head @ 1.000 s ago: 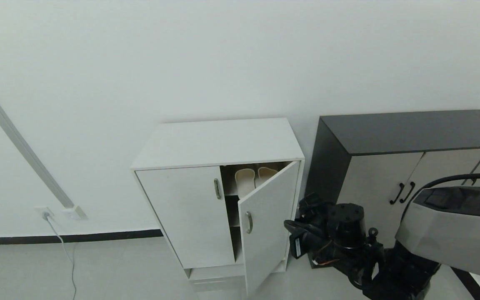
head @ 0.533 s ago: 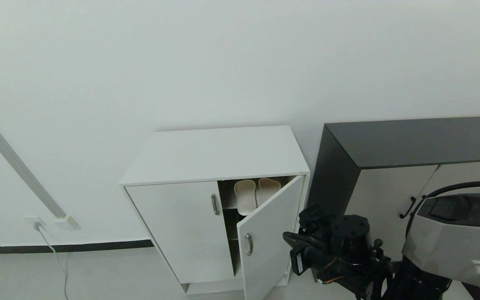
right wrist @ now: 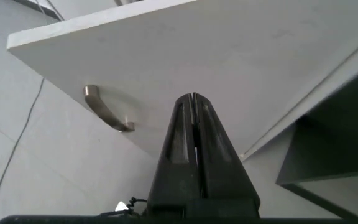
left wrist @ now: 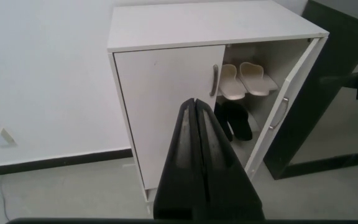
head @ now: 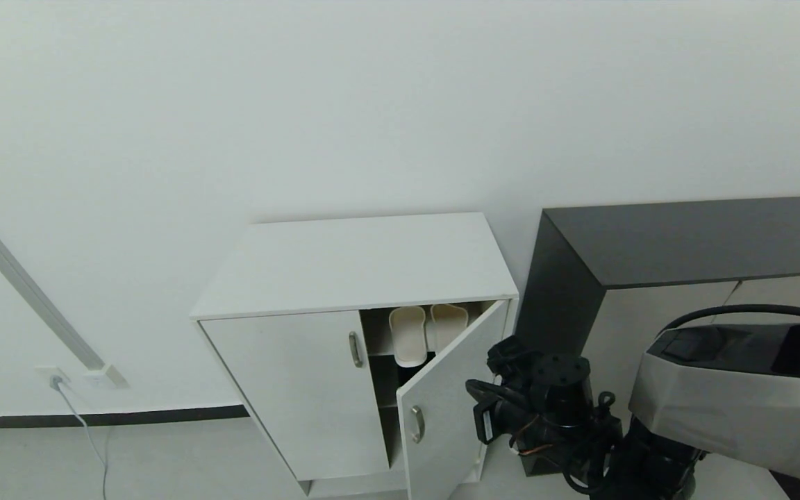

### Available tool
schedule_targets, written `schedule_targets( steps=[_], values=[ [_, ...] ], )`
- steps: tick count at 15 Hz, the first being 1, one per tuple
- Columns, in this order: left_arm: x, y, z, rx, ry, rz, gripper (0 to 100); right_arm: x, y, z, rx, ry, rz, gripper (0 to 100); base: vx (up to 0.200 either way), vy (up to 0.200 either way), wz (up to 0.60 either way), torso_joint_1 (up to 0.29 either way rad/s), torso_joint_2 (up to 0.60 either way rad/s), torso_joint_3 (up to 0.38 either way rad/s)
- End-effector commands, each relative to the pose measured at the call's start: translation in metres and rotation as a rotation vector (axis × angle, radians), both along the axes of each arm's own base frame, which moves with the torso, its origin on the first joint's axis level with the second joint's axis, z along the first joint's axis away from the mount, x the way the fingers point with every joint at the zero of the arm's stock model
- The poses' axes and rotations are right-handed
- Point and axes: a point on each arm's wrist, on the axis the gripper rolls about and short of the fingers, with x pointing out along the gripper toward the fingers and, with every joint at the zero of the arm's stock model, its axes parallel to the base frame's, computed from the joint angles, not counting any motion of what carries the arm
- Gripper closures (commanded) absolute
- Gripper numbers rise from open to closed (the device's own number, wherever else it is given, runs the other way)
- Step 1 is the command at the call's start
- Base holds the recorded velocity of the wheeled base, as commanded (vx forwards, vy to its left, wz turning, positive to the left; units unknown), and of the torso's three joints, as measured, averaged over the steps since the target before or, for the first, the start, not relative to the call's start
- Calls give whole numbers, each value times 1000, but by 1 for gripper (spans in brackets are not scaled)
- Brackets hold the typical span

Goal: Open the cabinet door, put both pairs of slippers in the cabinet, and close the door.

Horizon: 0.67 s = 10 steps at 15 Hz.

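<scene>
Since a second ago our head camera has shifted, so everything sits lower in view, and the right arm has drawn closer to the door. The white two-door cabinet (head: 365,264) stands against the wall, its left door (head: 296,396) closed and its right door (head: 448,389) swung partly out, free edge toward us. A pair of beige slippers (head: 410,333) rests on the upper shelf and a pair of black slippers (left wrist: 236,118) on the shelf below. Our right end effector (right wrist: 194,96), fingers pressed together, points at the door's outer face near its curved metal handle (right wrist: 107,112). Our left end effector (left wrist: 195,101), likewise closed, hangs well back. A dark grey sideboard (head: 685,236) stands just beside the cabinet's right wall; bare floor (head: 129,458) lies open on the left.
</scene>
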Motion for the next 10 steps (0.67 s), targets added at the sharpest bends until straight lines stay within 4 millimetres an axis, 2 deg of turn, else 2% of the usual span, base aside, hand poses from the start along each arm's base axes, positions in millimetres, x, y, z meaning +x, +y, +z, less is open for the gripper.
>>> schedule_targets(
  steps=[1,8,10],
  values=[
    [0,0,0,0,0,0,100,9,5,-10,-1,1,-4,100,0,0,0,0,0,0],
    [0,0,0,0,2,0,100,38,16,0,-13,15,-32,100,0,0,0,0,0,0],
    [0,0,0,0,2,0,100,41,19,2,-17,18,-33,100,0,0,0,0,0,0]
  ],
)
